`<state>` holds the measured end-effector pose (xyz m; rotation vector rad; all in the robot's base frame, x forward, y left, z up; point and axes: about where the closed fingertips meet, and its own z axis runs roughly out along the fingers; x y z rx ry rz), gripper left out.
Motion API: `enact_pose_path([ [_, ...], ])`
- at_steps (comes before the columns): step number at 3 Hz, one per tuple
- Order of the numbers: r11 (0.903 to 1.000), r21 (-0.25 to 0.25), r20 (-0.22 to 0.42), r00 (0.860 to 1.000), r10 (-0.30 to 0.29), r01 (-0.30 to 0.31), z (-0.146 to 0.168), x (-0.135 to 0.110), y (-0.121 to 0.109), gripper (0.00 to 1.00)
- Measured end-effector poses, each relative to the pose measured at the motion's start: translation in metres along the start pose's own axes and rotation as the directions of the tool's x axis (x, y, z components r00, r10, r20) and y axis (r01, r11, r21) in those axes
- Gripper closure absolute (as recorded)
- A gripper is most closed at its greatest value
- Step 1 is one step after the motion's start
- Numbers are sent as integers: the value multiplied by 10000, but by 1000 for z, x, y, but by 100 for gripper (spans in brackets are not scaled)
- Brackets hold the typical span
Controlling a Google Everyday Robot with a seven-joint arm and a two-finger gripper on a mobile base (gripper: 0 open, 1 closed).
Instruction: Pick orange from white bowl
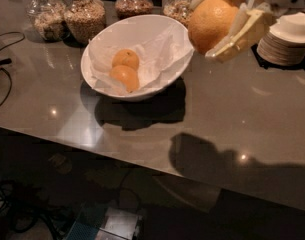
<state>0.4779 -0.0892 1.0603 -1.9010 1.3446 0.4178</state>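
Clamped between the pale fingers (244, 28) of the tool (203, 30): the orange (214, 19), up off the tabletop (232, 109), just beyond the right rim of the white bowl (142, 93). In the bowl, on crumpled paper (159, 46), two smaller oranges (125, 77), touching

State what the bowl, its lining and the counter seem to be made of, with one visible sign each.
The bowl: likely glazed ceramic, smooth white rim. The lining: paper, matte and crumpled. The counter: polished stone or laminate, mirroring lights. The gripper, up right of the bowl, holds the orange.
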Motion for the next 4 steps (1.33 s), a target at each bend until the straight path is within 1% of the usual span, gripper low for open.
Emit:
enact_pose_path([
  [1, 9990, 210, 1778, 9832, -413, 382, 1, -21, 41, 100],
  [2, 9985, 531, 3232, 9463, -59, -119, -8, -27, 85, 100],
  [3, 9915, 995, 3731, 9269, 410, -839, -35, -27, 122, 100],
  [4, 9890, 1150, 3696, 9281, 445, -932, -40, -28, 124, 100],
])
